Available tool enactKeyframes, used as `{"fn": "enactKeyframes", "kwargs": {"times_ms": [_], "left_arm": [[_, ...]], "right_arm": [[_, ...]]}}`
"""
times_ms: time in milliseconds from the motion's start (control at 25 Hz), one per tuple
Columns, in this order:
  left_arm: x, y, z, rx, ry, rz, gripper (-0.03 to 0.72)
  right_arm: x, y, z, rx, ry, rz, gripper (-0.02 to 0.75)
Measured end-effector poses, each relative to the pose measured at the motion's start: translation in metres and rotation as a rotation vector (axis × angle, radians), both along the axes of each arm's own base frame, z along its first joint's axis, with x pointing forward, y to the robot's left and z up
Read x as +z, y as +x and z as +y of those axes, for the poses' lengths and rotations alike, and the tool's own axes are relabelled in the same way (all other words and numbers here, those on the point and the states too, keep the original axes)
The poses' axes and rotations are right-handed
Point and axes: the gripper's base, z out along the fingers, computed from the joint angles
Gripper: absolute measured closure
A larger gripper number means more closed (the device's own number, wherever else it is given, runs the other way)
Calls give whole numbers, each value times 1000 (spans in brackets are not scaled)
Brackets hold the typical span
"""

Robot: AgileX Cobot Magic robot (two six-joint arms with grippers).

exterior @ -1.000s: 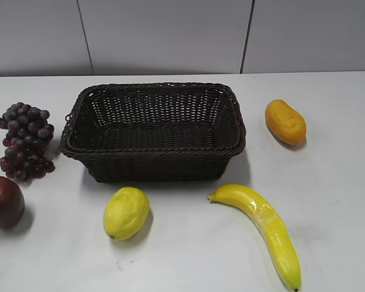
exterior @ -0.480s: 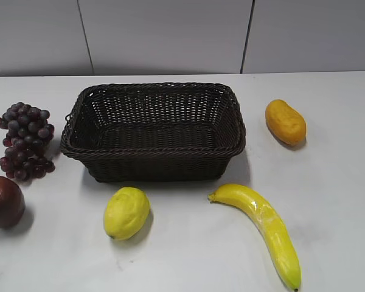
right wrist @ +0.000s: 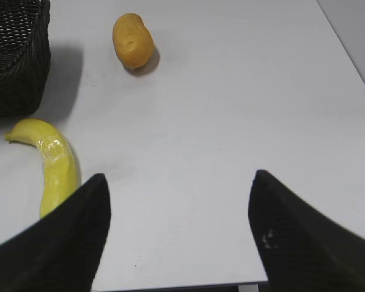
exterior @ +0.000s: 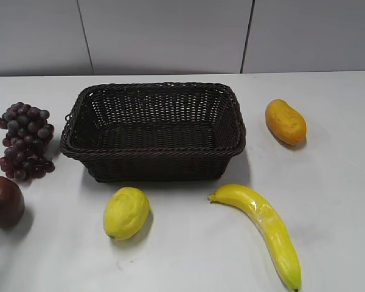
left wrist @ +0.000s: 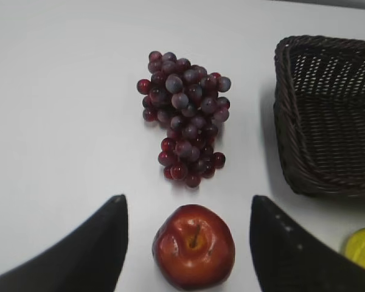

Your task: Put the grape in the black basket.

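The grape (exterior: 25, 140), a dark purple-red bunch, lies on the white table left of the black basket (exterior: 153, 159). It also shows in the left wrist view (left wrist: 185, 117), with the basket's corner (left wrist: 292, 152) to its right. The basket is empty. My left gripper (left wrist: 187, 204) is open and high above the table, its fingers either side of a red apple, short of the grape. My right gripper (right wrist: 177, 182) is open and empty over bare table. Neither gripper shows in the exterior view.
A dark red apple (exterior: 3, 201) (left wrist: 193, 246) lies in front of the grape. A lemon (exterior: 126, 212) and a banana (exterior: 264, 228) (right wrist: 52, 171) lie in front of the basket. An orange-yellow fruit (exterior: 285, 121) (right wrist: 132, 40) lies to its right.
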Motion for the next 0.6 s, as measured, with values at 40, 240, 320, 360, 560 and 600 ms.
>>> {"fn": "enactKeyframes", "kwargs": {"times_ms": [40,240,320,360,560,600], "left_arm": [[-2,14,0,0,-1,35,90],[-17,77,-2,-8,-6,205,90],[-22,99,-2,-9,-6,239,90],[-26,110,-2,-9,-6,257,90],[-54,151,-4,-9,-16,354,90],[-61,157,-4,-9,-17,373,90]], "right_arm": [[0,0,0,0,0,0,200],[0,0,0,0,0,0,200],[0,0,0,0,0,0,200],[0,0,0,0,0,0,200],[0,0,0,0,0,0,200],[0,0,0,0,0,0,200]]}}
